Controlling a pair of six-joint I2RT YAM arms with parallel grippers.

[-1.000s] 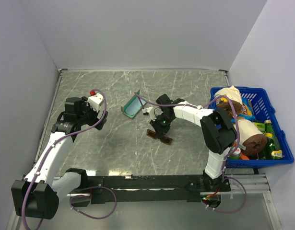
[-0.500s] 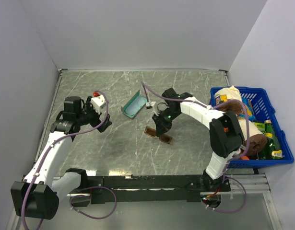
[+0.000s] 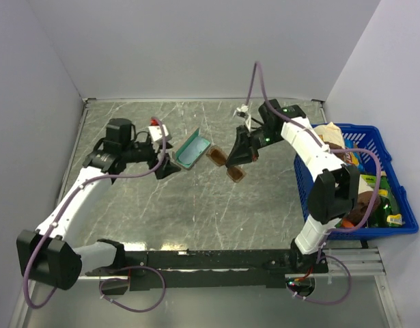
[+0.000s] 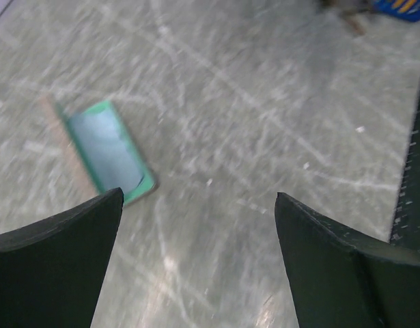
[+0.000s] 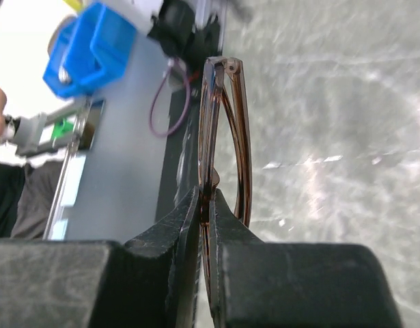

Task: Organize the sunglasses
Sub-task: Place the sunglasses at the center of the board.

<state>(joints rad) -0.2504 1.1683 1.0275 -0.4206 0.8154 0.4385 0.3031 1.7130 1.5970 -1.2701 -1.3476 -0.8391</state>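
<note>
Right wrist view: right hand pinches sunglasses edge-on, lenses seemingly hidden; left hand gapes empty.

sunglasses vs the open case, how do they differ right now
The sunglasses are pinched in the right fingers, apparently off the table; the case lies on it, ungripped. The sunglasses are amber-brown and see-through; the case is opaque, teal inside. The sunglasses are thin; the case is boxy, lid open. Both look similarly long.
</note>
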